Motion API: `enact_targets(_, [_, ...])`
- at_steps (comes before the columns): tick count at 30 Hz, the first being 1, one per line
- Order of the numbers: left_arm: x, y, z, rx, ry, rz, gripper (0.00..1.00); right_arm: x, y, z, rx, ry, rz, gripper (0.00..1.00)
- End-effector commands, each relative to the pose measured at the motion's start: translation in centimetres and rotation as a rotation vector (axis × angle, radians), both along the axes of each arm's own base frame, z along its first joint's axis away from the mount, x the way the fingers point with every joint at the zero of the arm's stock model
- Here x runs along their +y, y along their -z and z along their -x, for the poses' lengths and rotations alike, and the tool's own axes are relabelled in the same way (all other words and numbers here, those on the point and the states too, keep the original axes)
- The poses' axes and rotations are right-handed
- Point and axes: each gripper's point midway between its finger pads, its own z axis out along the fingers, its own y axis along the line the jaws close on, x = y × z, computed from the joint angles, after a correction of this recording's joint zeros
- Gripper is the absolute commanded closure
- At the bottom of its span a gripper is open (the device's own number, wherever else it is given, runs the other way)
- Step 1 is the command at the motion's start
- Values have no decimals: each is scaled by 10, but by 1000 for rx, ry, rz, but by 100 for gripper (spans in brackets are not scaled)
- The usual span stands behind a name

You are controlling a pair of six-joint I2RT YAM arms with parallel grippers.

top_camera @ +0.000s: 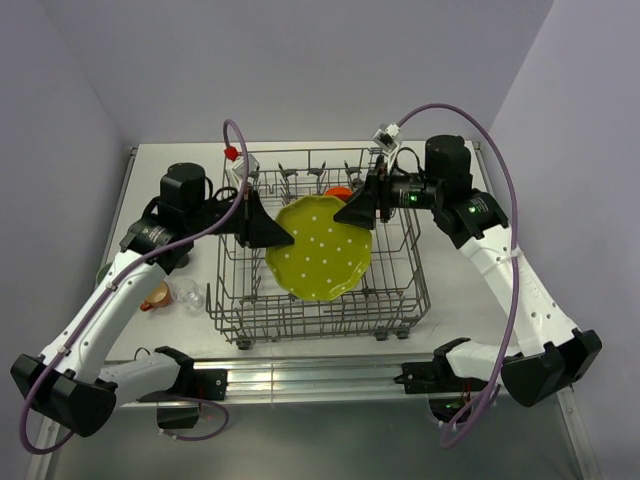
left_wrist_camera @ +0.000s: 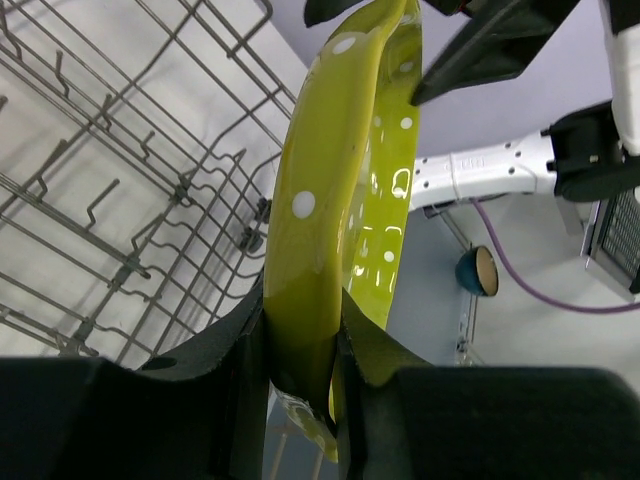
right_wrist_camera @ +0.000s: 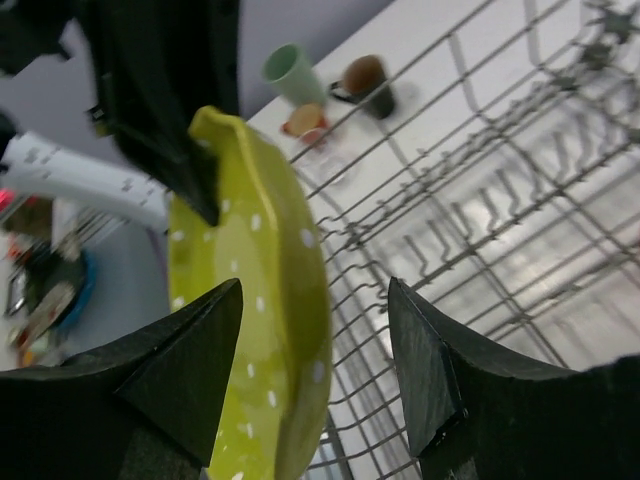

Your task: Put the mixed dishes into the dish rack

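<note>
Right gripper point(right_wrist_camera: 315, 284) spread astride the yellow-green scalloped plate point(right_wrist_camera: 243, 210); dish rack point(right_wrist_camera: 500, 200) beside; pale green cup point(right_wrist_camera: 293, 72) beyond.

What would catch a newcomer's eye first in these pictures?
The yellow-green dotted plate, standing on edge over the middle of the wire rack. The left end effector is clamped on its rim, and the right end effector stands open at the opposite rim. An orange cup and a glass sit left of the rack.

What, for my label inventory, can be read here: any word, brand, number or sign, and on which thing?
No text can be read.
The plate: only white dots, no lettering.
The rack: bare wire, no label.
The left arm and right arm: any marking too small to read.
</note>
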Motion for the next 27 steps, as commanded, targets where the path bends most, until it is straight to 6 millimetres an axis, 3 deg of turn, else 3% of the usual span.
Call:
enact_targets(1, [3, -31, 24, -147, 105, 71, 100, 9, -16, 39, -50, -230, -71, 33])
enact_targets(5, [4, -34, 28, -156, 116, 77, 100, 16, -8, 63, -20, -332, -49, 29])
enact_targets(11, [3, -38, 30, -159, 138, 84, 100, 29, 16, 76, 56, -367, 40, 33])
enact_targets(14, [4, -38, 31, -161, 139, 86, 100, 34, 24, 72, 78, -344, 52, 63])
enact_targets(15, [4, -36, 32, -158, 142, 85, 100, 35, 26, 73, 90, -348, 53, 83])
enact_targets(16, [4, -36, 34, -155, 147, 85, 100, 37, 29, 72, 103, -355, 59, 92])
enact_targets(18, [6, -36, 38, -161, 154, 86, 100, 39, 31, 74, 121, -372, 64, 100])
enact_targets(21, [7, -31, 39, -150, 143, 79, 100, 43, 32, 78, 139, -381, 69, 100])
enact_targets(23, [8, -32, 40, -157, 132, 81, 100, 44, 21, 83, 115, -383, 33, 100])
enact_targets(25, [10, -29, 36, -155, 102, 69, 90, 42, 15, 93, 107, -401, -7, 100])
enact_targets(26, [10, -29, 32, -153, 78, 63, 72, 42, 9, 91, 70, -393, -28, 100])
enact_targets(27, [11, -29, 31, -154, 67, 59, 62, 42, 11, 91, 65, -378, -31, 100])
